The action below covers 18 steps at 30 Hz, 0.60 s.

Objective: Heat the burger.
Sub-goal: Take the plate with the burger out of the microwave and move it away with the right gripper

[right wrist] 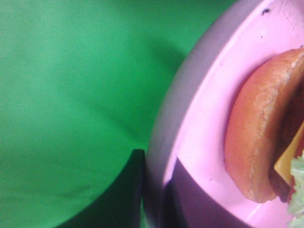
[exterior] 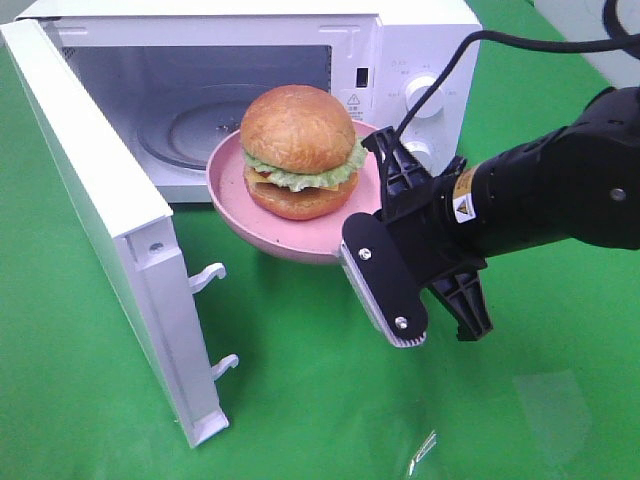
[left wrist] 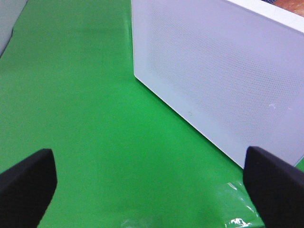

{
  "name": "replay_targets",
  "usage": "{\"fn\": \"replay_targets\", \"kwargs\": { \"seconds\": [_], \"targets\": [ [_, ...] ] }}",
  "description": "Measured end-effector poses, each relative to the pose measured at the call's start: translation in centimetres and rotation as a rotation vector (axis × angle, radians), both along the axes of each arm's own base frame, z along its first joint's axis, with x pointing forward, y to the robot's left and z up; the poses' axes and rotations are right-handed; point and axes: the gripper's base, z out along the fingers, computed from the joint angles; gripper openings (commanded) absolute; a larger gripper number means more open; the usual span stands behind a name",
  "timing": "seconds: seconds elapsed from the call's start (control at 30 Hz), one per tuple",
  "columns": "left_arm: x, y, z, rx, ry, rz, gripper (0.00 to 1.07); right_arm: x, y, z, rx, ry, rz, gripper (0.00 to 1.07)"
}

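In front of the open microwave point(exterior: 400, 60), the right gripper point(exterior: 372, 205) holds the pink plate point(exterior: 232, 205) clear of the green table cover point(exterior: 90, 400). Its jaws are clamped on the plate rim at the 3 o'clock edge. The burger point(exterior: 300, 152) sits at the plate centre, upright, with lettuce and cheese showing between the buns.

The microwave door point(exterior: 110, 230) stands open at 9 o'clock of the plate. The glass turntable point(exterior: 195, 130) lies inside the cavity at about 11 o'clock of the plate.

Hazards, as judged from this position:
- The plate is gripped at one edge only. A sudden move or wrist roll could tilt it and let the burger slide toward the free edge at 9 o'clock.
- The tall burger may strike the upper cavity frame if the plate enters too high.
- The plate rim may catch the lower sill if it enters too low.

The left gripper point(left wrist: 142, 190) has its fingers wide apart and holds nothing, near the outer face of the door.
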Motion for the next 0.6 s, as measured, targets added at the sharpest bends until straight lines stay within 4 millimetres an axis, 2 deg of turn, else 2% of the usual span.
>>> {"fn": "replay_targets", "kwargs": {
  "seconds": [0.13,0.3,0.43,0.6],
  "targets": [
    [0.0,0.0,0.0,0.000,0.000,0.000,1.00,-1.8,-1.7,0.4,-0.013,0.018,-0.015,0.00],
    [0.0,0.0,0.0,0.000,0.000,0.000,1.00,-3.0,-2.3,0.8,-0.013,0.025,-0.017,0.00],
    [0.0,0.0,0.0,0.000,0.000,0.000,1.00,-5.7,-3.3,1.0,-0.016,0.062,-0.014,0.00],
    [0.0,0.0,0.0,0.000,0.000,0.000,1.00,-7.2,-4.7,1.0,-0.005,0.113,-0.075,0.00]
  ]
}}
